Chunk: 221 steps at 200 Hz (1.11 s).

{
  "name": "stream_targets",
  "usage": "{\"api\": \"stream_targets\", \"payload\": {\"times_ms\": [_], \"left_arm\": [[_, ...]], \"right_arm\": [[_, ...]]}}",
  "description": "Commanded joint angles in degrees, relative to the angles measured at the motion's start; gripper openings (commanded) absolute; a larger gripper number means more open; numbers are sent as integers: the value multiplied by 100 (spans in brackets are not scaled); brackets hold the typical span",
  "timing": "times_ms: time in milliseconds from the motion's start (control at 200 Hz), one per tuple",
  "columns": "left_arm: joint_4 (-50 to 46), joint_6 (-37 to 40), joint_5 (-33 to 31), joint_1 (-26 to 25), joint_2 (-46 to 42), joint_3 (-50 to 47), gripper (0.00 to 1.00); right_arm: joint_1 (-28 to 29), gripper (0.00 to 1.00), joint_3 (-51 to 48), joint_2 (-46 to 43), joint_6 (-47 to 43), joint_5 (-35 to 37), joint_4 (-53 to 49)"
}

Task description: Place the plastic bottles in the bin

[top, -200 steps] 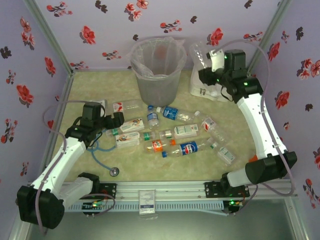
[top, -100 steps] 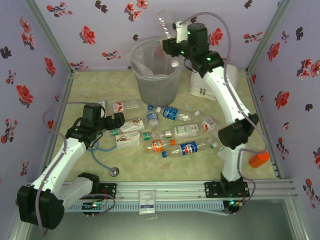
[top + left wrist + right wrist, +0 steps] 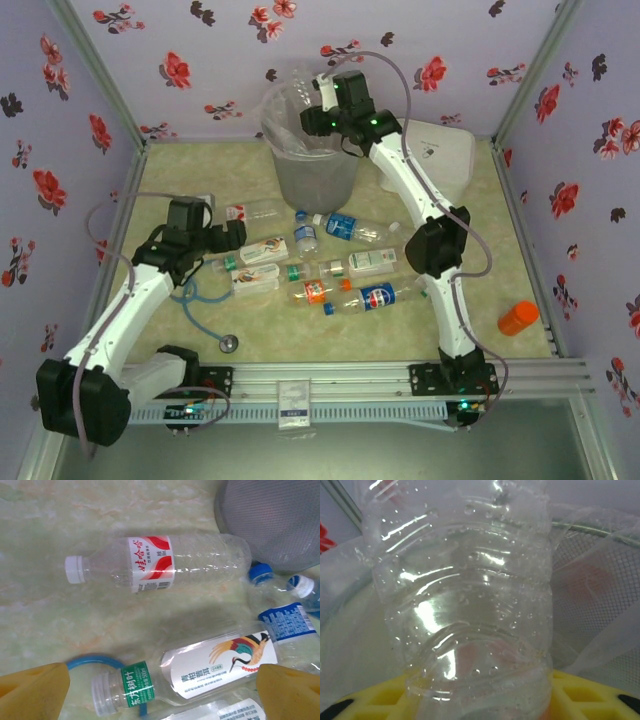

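A clear bottle (image 3: 296,84) is seen over the bin (image 3: 315,172) at the right end effector (image 3: 308,106), whose grip cannot be told, so release is judged next; the left end effector (image 3: 164,684) is spread open over other bottles (image 3: 165,562).

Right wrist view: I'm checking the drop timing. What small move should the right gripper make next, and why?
Probably open the jaws and let go: the clear bottle sits in the right gripper, held above the open mouth of the bin, so it should fall inside.

A blue-tubed stethoscope (image 3: 230,342) lies front-left, a white case (image 3: 445,160) back-right, an orange container (image 3: 518,318) near the right wall.
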Motion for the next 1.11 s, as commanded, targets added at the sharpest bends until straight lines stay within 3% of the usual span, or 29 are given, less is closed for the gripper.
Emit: {"api": "stream_targets", "payload": {"times_ms": [0, 290, 475, 745, 965, 1100], "left_arm": [[-136, 336, -345, -30, 148, 245, 97], [381, 793, -494, -32, 327, 267, 100], [488, 1051, -590, -28, 346, 246, 100], [406, 1970, -773, -29, 758, 497, 100], [1079, 3212, -733, 45, 1646, 513, 100], [1216, 3802, -221, 120, 2329, 831, 100]], "right_arm": [[25, 54, -38, -37, -9, 27, 73], [-16, 70, -22, 56, -6, -198, 181], [-43, 86, 231, 32, -6, -341, 132], [-43, 86, 330, -508, 331, -645, 509], [-67, 88, -171, -1592, 321, -606, 127], [-151, 89, -1703, -2964, 4, -440, -244]]}}
